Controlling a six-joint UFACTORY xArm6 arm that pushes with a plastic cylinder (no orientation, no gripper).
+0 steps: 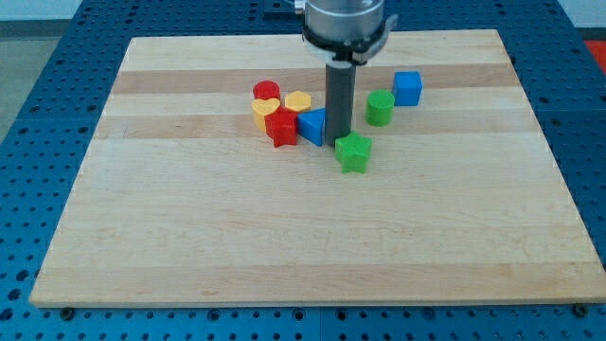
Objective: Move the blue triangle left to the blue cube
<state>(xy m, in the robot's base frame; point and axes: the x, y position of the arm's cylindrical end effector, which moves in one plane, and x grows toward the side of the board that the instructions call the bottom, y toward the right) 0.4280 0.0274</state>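
Note:
The blue triangle [311, 126] lies on the wooden board [303, 237] just left of my rod. My tip [338, 144] stands right beside the triangle's right side, with the green star [354, 152] just below and to its right. The blue cube [407, 87] sits toward the view's upper right, with a green cylinder [381, 107] to its lower left. The triangle lies well left of the cube, with the rod and green cylinder between them.
A cluster sits left of the triangle: a red star [281, 128], a yellow heart [265, 108], a red cylinder [266, 91] and a yellow hexagon-like block [298, 101]. The board's edges border a blue perforated table [38, 95].

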